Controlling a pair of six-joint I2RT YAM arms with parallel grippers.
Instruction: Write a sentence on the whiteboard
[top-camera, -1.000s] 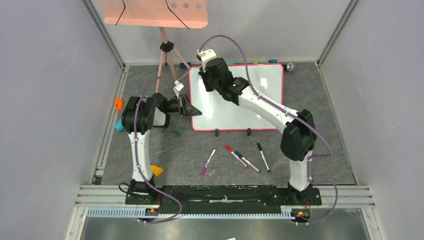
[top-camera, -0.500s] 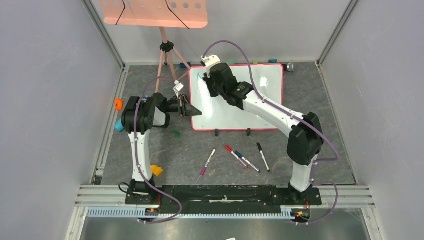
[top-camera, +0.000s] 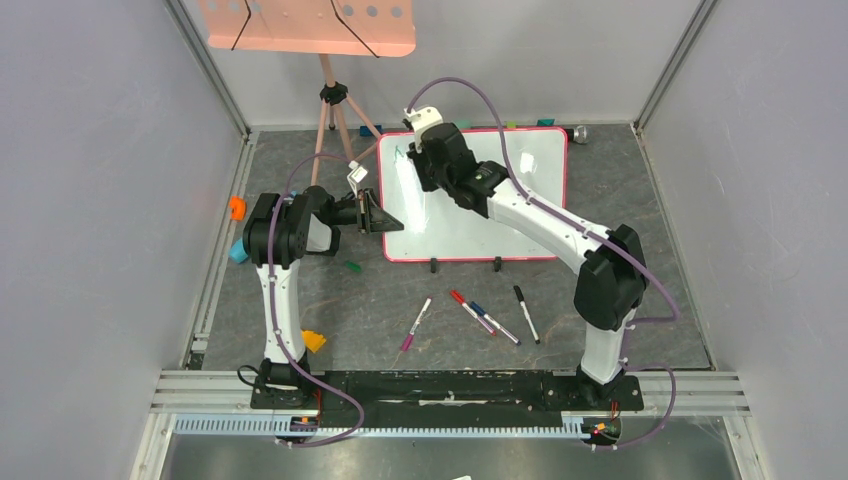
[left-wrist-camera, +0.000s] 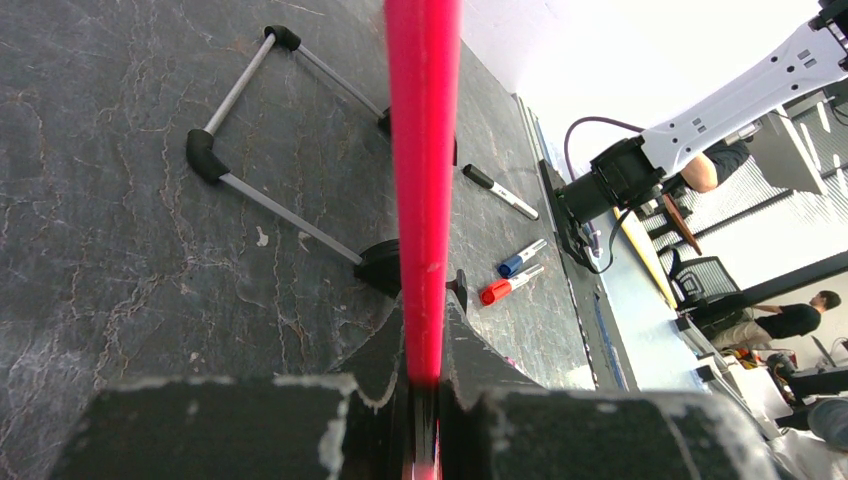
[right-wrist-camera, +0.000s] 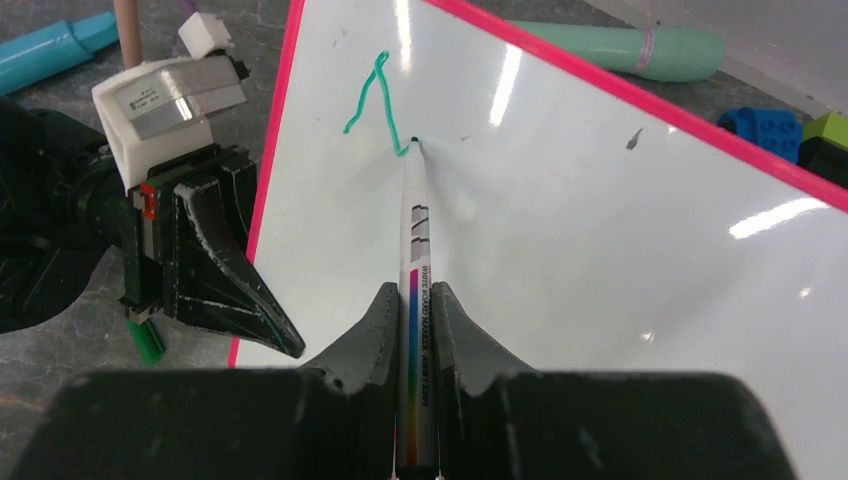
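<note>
The whiteboard stands tilted on the dark floor, white with a pink-red frame. My left gripper is shut on the whiteboard's left edge, seen as a red bar between its fingers. My right gripper is shut on a white marker whose tip touches the whiteboard near its top left corner. A short green stroke, the start of the sentence, ends at the tip. From above the right gripper covers most of the writing, only a small green mark shows.
Several spare markers lie on the floor in front of the board. A salmon-pink tray on a tripod stands at the back left. Small coloured blocks lie by the left wall and behind the board.
My right gripper has moved slightly right and toward the front along the top of the board, uncovering a green stroke at the top left. The left arm has not moved.
</note>
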